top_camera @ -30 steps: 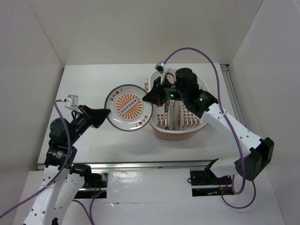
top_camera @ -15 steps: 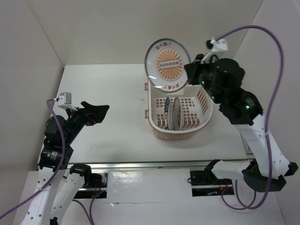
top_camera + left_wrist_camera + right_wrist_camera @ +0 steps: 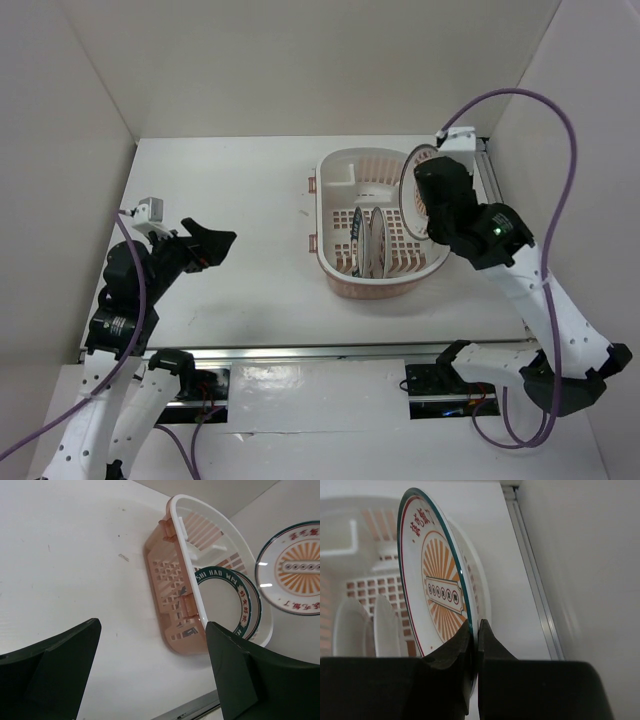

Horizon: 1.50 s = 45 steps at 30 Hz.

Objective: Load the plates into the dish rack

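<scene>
From above, the right jaws hold the sunburst plate [image 3: 404, 182] on edge at the dish rack's [image 3: 335, 275] right end, upright to slot beside the two plates [image 3: 368, 243] standing inside. The left jaws hang over the bench [image 3: 230, 180], well apart from the rack.

The left wrist view shows those jaws spread wide and empty, and the teal-rimmed plate [image 3: 220, 600] upright in the rack.

In the right wrist view, the jaws are clamped on the sunburst plate's lower rim.

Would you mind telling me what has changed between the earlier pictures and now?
The left gripper let go of the sunburst plate and drew back, open. The right gripper, shut on that plate, carried it from left of the dish rack, up over its far rim, then down to its right end, on edge. The rack and the two plates standing in it stayed put.
</scene>
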### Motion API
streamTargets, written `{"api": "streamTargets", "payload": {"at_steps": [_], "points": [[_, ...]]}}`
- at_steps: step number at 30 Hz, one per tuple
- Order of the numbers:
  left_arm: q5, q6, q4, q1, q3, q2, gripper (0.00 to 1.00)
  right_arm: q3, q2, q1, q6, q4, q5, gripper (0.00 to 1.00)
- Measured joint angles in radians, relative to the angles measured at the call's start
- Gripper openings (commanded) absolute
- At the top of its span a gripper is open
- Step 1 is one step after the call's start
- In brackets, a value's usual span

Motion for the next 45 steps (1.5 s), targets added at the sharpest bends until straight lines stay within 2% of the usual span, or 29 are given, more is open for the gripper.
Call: {"api": "streamTargets", "payload": {"at_steps": [17,45], "points": [[-0.001,0.002,-0.015,-0.019,0.0,-0.003,1.0,-0.239,0.033,-0.001,0.124,-0.019,0.018,0.0],[-0.02,0.002,-0.029,-0.019,0.0,-0.014,1.0,-0.406,0.049,-0.001,0.156,0.06,-0.039,0.0]]}}
